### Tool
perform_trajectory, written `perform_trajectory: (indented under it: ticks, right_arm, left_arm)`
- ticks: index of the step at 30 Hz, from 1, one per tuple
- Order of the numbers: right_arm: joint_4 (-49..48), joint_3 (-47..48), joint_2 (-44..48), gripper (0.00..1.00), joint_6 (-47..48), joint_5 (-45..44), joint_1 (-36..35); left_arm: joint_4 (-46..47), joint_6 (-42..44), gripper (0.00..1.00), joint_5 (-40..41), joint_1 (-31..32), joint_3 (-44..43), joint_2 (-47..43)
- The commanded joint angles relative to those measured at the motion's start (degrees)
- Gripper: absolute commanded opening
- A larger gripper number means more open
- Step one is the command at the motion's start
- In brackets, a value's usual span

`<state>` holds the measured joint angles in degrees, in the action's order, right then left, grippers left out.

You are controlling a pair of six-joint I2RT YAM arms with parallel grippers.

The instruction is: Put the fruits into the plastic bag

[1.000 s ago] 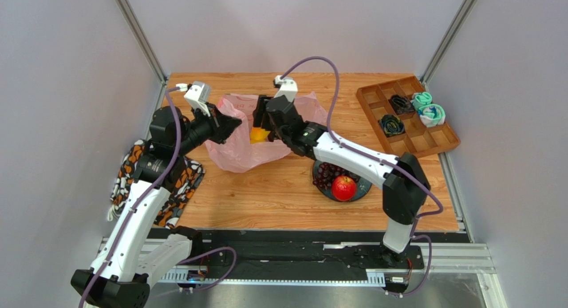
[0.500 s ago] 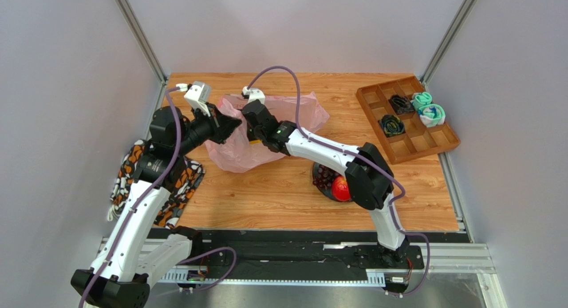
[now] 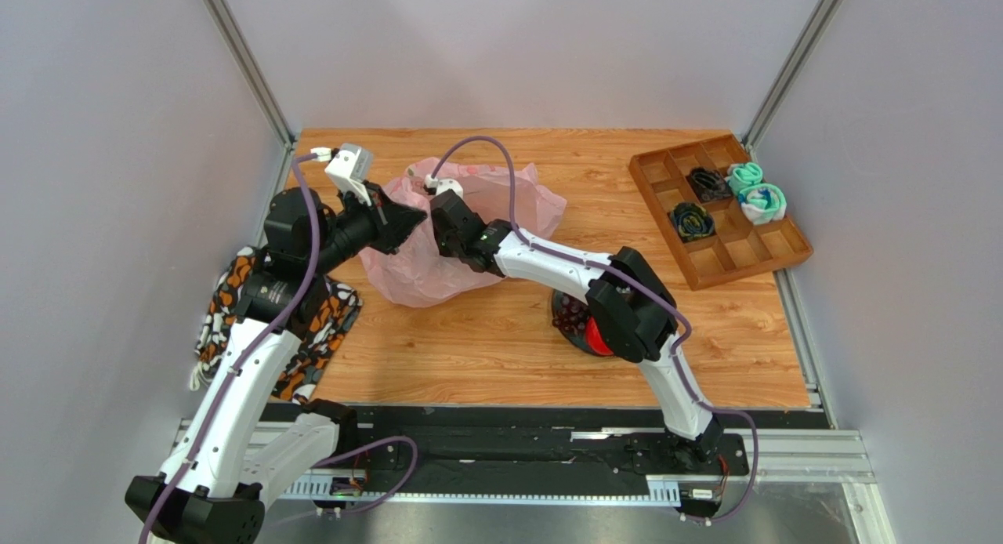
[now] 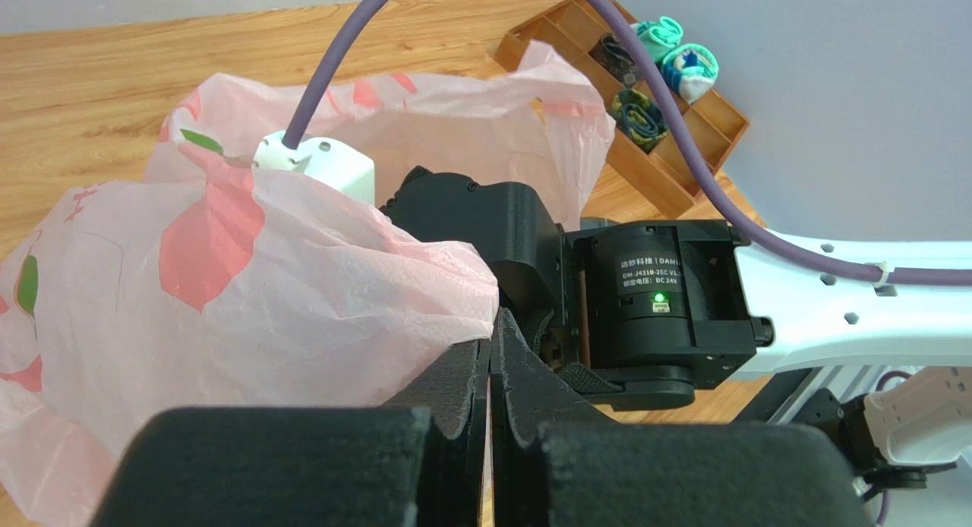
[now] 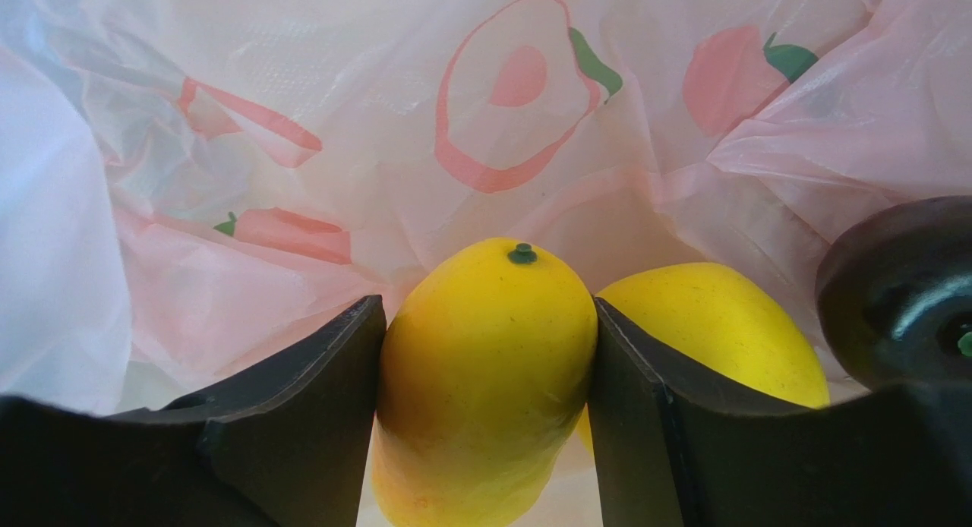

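The pink plastic bag [image 3: 412, 268] lies at the back left of the table. My left gripper [image 3: 406, 221] is shut on the bag's rim [image 4: 228, 276], its jaws pressed together [image 4: 491, 345], and holds the mouth up. My right gripper [image 5: 485, 322] is inside the bag [image 5: 342, 117], shut on a yellow citrus-like fruit [image 5: 485, 368] with a green stem nub. A second yellow fruit [image 5: 719, 322] and a dark plum-like ball [image 5: 896, 288] lie in the bag beside it. The red apple [image 3: 598, 336] and dark grapes [image 3: 569, 315] sit on a black plate, partly hidden by the right arm.
A wooden divided tray [image 3: 718, 256] with teal and black coiled bundles stands at the back right. An orange-black patterned cloth [image 3: 277, 321] lies under the left arm at the table's left edge. The right arm's wrist [image 4: 639, 311] is close in front of my left gripper.
My right gripper has moved left and deeper into the bag with the yellow fruit, which no longer shows from above. The right arm now covers part of the apple. The left arm has not moved.
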<state>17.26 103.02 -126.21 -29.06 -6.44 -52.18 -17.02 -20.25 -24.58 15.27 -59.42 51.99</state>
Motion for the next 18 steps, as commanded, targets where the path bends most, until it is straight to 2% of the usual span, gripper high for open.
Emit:
perform_trajectory:
  ticks: [1, 5, 6, 18]
  right_arm:
    - [-0.73, 2.36, -0.26, 0.61, 0.76, 0.55, 0.68]
    - [-0.38, 2.36, -0.17, 0.75, 1.37, 0.55, 0.59]
    - [-0.38, 2.27, -0.09, 0.81, 1.37, 0.55, 0.59]
    - [-1.61, 2.18, 0.88, 0.8, 1.99, 1.34, 0.68]
  left_arm:
    - [1.19, 0.21, 0.0, -0.82, -0.24, -2.28, -0.31]
    - [1.19, 0.21, 0.0, -0.91, -0.24, -2.28, -0.31]
    - [1.2, 0.21, 0.0, -1.0, -0.24, -2.28, -0.31]
    - [1.2, 0.12, 0.0, -1.0, -0.24, -2.28, -0.31]
